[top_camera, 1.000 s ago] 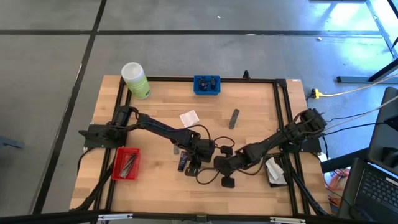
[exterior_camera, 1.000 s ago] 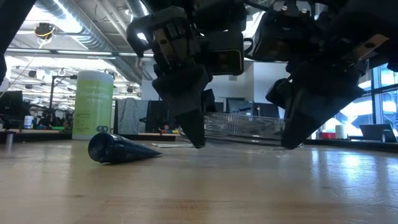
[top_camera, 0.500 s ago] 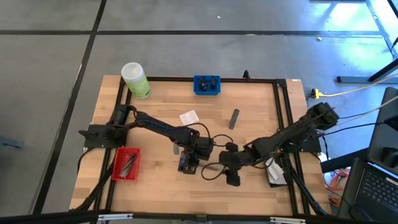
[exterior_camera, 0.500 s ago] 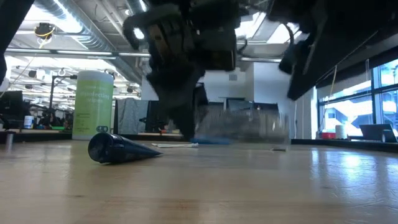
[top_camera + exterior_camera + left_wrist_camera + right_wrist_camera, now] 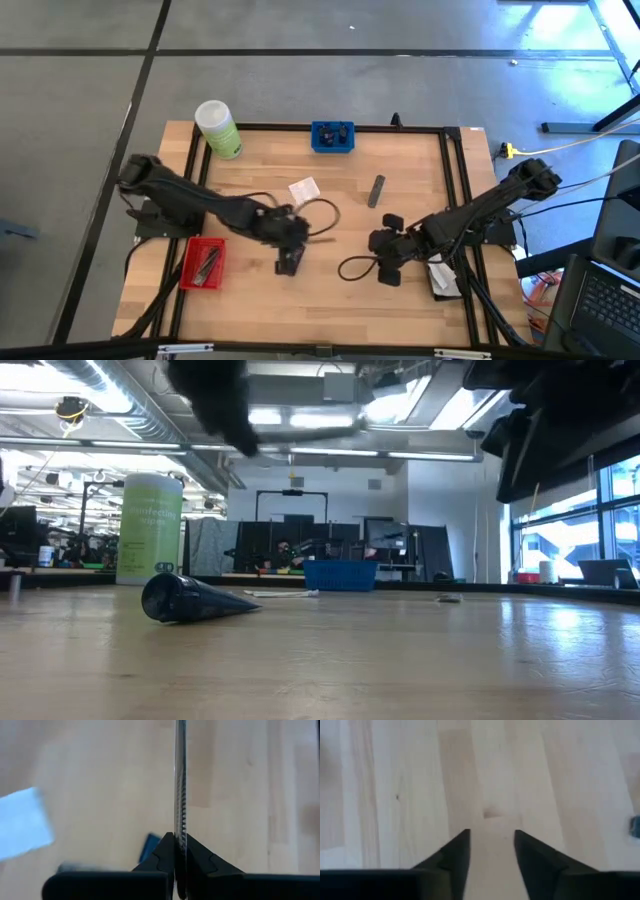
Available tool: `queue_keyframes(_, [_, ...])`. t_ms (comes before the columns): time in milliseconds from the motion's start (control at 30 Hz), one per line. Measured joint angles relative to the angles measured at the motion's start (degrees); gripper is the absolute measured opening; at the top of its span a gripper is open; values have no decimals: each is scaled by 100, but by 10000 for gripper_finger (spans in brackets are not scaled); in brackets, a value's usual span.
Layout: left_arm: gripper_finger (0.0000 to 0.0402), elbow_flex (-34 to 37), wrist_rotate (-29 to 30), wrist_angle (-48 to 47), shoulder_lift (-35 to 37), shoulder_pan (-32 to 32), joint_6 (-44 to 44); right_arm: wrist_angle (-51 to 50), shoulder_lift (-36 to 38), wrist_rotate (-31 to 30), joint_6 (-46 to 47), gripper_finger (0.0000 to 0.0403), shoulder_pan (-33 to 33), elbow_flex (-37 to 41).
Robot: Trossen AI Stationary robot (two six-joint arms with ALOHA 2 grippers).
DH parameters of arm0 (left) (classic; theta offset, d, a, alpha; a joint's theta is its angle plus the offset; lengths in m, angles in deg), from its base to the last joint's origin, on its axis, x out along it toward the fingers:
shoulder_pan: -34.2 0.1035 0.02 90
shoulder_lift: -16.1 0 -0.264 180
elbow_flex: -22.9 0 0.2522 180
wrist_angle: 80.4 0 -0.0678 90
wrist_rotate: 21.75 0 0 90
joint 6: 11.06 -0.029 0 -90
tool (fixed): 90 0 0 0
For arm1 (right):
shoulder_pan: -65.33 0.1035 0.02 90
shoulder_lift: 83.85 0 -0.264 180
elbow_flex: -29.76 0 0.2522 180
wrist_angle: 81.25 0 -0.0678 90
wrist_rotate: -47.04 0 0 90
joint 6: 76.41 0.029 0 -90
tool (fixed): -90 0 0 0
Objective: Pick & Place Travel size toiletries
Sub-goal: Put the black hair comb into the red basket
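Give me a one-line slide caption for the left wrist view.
Left gripper shut on a thin clear packet seen edge-on, above the wooden table and a white sachet.

Arms: we count two, the left gripper and the right gripper.
Trays: three; one blue tray, one red tray, one black tray.
Green bottles: one green bottle.
White sachets on the desk: one white sachet.
Grey tubes on the bare desk: two grey tubes.
Dark cones: we count one dark cone, seen in the low view.
Clear packets: one clear packet, edge-on between the left fingers.
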Motion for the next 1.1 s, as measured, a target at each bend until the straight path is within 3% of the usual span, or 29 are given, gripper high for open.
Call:
queue_keyframes(267, [9,1204,1670,-249,1403,-942,2200,-101,104,-5,-569,10,-314,1])
queue_keyframes(633, [9,1574,2926,-1839,2072,-2565,5630,-570,697,-153,-1023,7,-1098,2])
queue_keyframes(867, [10,1574,3000,-3026,2009,-3584,8000,-750,1351,-155,-1383,3,-1556,2])
queue_keyframes(1100, [10,1574,2040,-3548,1677,-4533,10084,-907,1918,-157,-1632,2,-1871,2])
